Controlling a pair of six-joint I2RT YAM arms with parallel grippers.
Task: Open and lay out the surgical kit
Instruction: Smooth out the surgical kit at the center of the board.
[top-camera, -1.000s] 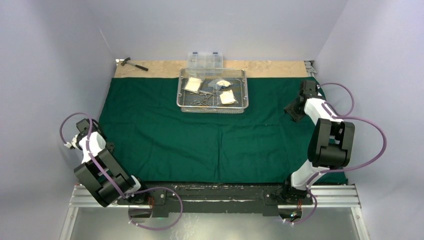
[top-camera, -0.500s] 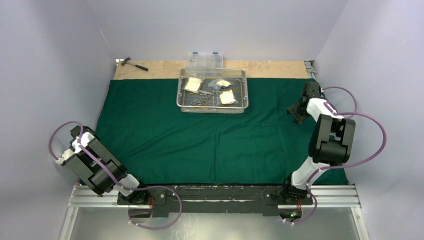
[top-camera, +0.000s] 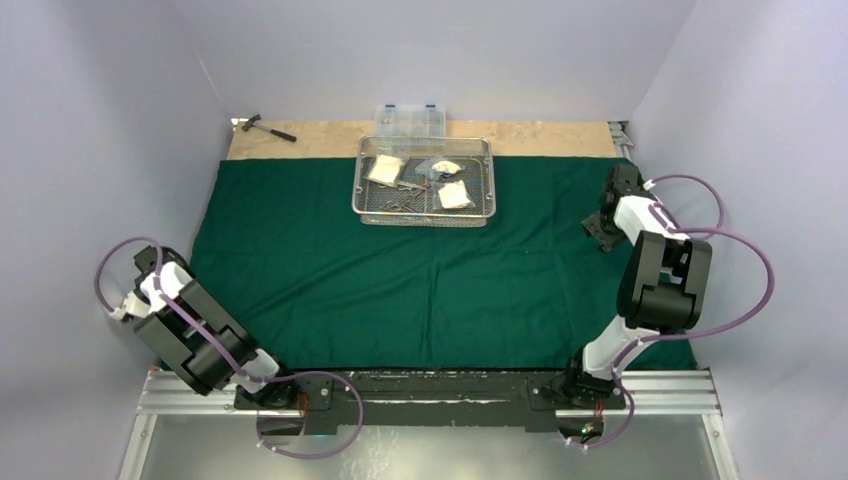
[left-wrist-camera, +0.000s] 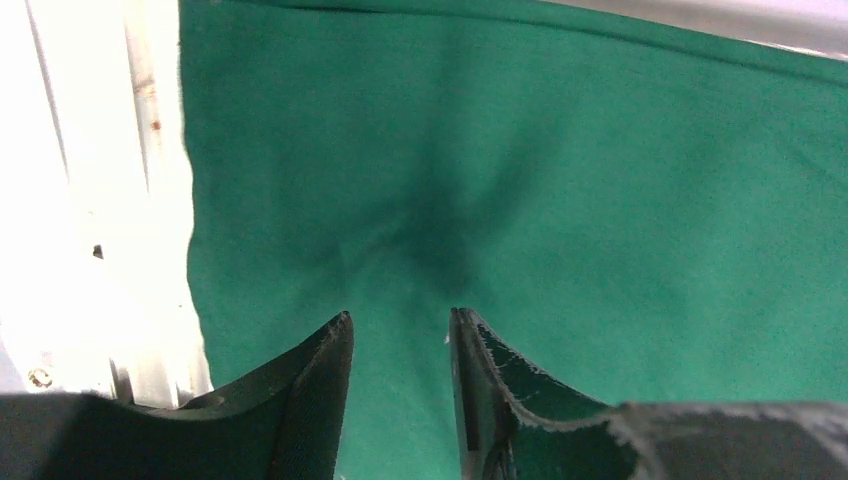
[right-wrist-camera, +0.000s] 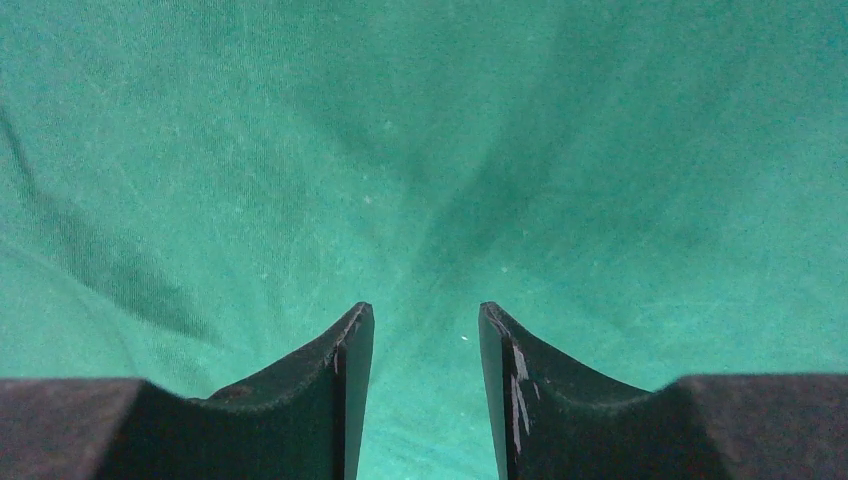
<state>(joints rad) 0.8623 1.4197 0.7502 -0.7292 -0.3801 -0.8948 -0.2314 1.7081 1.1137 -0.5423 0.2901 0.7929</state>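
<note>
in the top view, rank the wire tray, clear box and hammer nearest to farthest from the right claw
1. wire tray: on the far middle of the green cloth, left of the right claw.
2. clear box: just behind the tray, at the far edge.
3. hammer: far left corner, off the cloth.

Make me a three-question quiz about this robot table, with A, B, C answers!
1. Where is the wire-mesh tray? A) far edge of the green cloth B) beside the arms' bases C) at the left wall
2. How many white gauze packets lie in it? A) one B) three C) six
3. How is the cloth? A) rolled up B) wrapped round the tray C) spread out flat

Answers: 1 A, it sits across that far edge; 2 B, three white squares show; 3 C, it lies open under the tray.
</note>
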